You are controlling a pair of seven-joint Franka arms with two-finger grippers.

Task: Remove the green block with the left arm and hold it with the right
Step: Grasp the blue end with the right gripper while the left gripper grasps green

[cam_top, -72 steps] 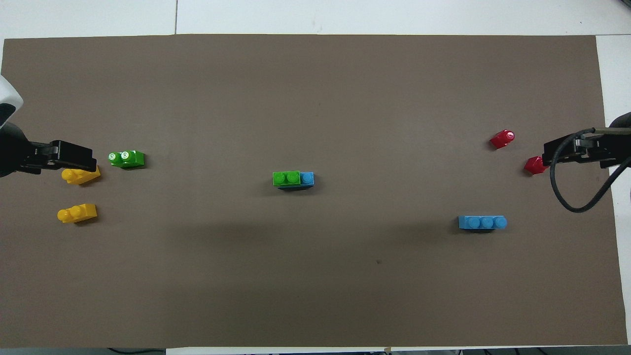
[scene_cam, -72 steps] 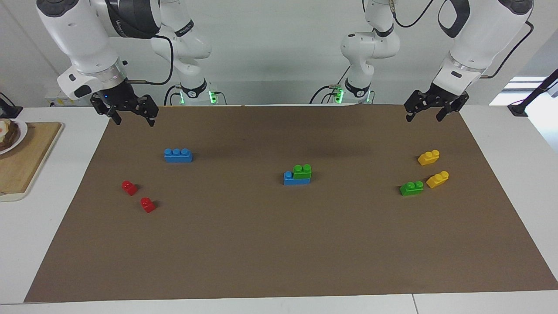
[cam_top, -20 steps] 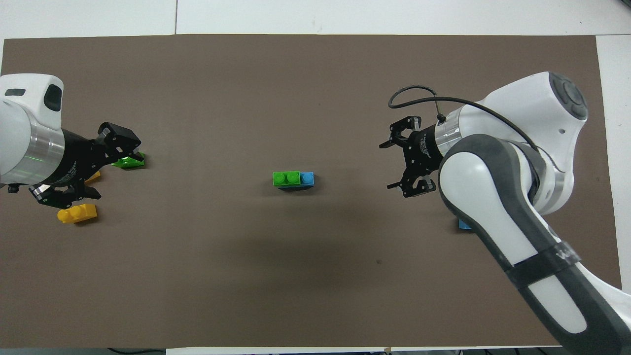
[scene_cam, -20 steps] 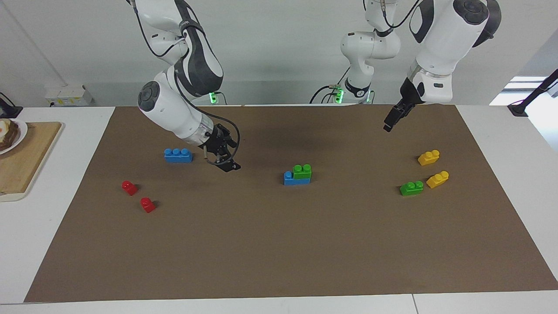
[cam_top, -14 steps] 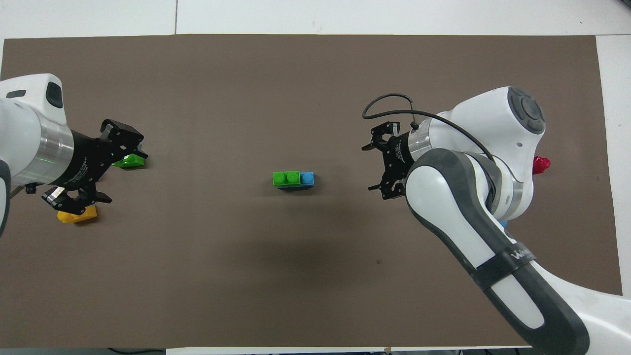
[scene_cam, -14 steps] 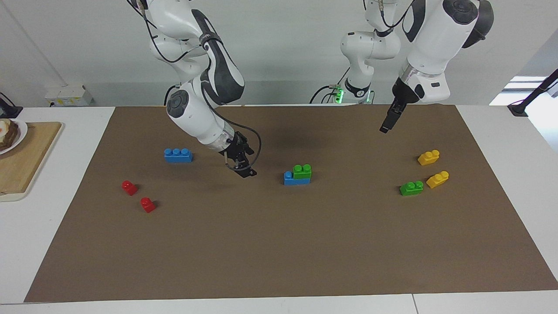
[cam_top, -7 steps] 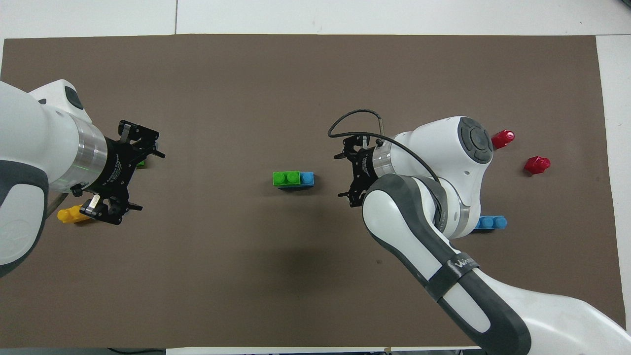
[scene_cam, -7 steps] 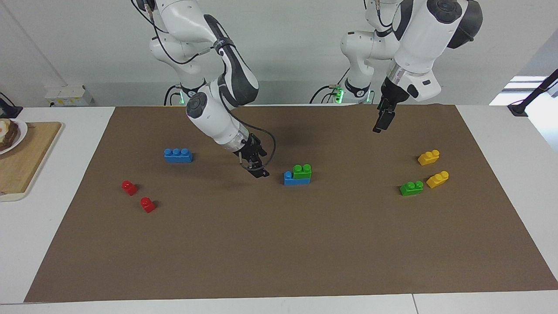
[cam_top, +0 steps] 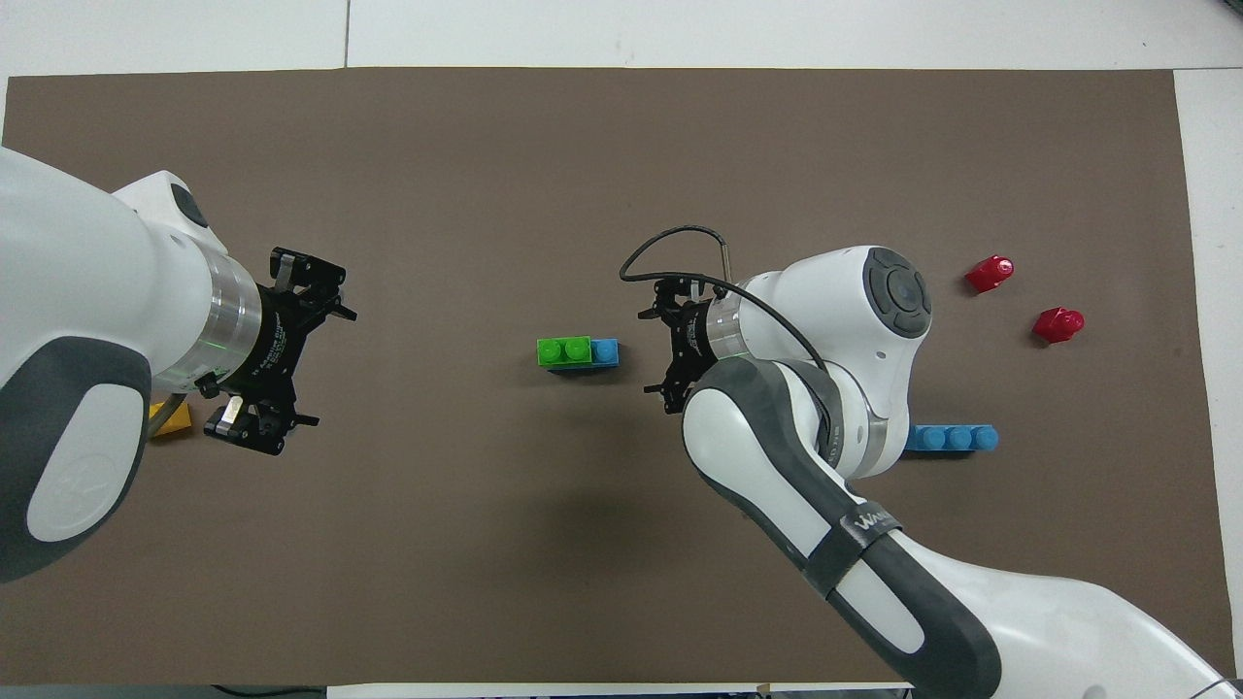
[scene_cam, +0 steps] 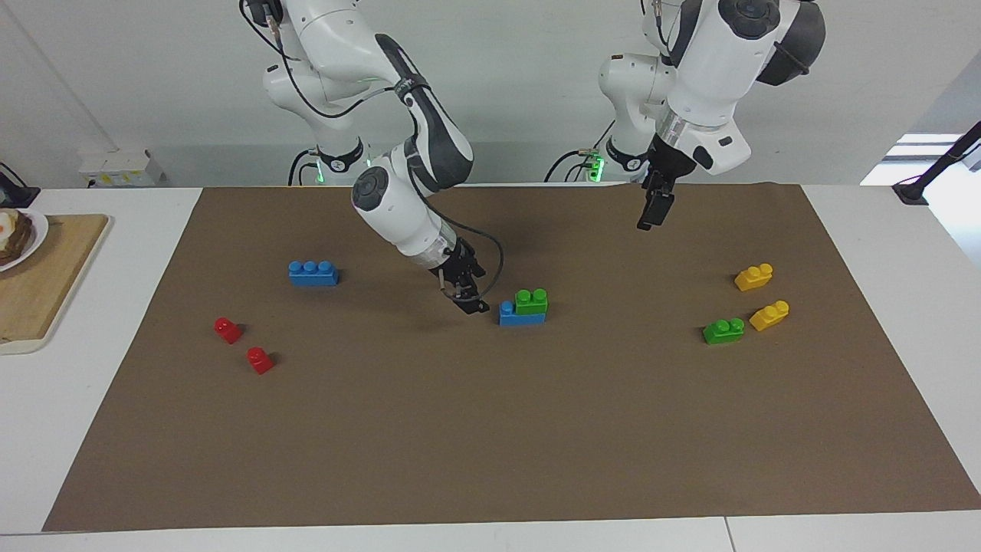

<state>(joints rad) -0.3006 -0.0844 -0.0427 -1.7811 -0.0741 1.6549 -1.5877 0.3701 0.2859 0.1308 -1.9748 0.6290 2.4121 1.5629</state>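
A green block [scene_cam: 532, 300] with two studs sits on a blue brick [scene_cam: 510, 315] at the middle of the brown mat; it also shows in the overhead view [cam_top: 564, 350]. My right gripper [scene_cam: 475, 303] is open and low, just beside the blue brick's end toward the right arm's side, apart from it; its fingers spread wide in the overhead view [cam_top: 649, 352]. My left gripper [scene_cam: 651, 215] is open and raised over bare mat between the stack and the loose bricks [cam_top: 325, 364]. A second green block [scene_cam: 723, 330] lies loose toward the left arm's end.
Two yellow bricks [scene_cam: 753, 277] [scene_cam: 769, 315] lie by the loose green block. A blue three-stud brick [scene_cam: 313, 273] and two red blocks [scene_cam: 228, 330] [scene_cam: 260, 359] lie toward the right arm's end. A wooden board [scene_cam: 38, 291] sits off the mat.
My right gripper has moved along the mat to just beside the stack. My left gripper has moved from over the loose bricks toward the middle. No block has moved.
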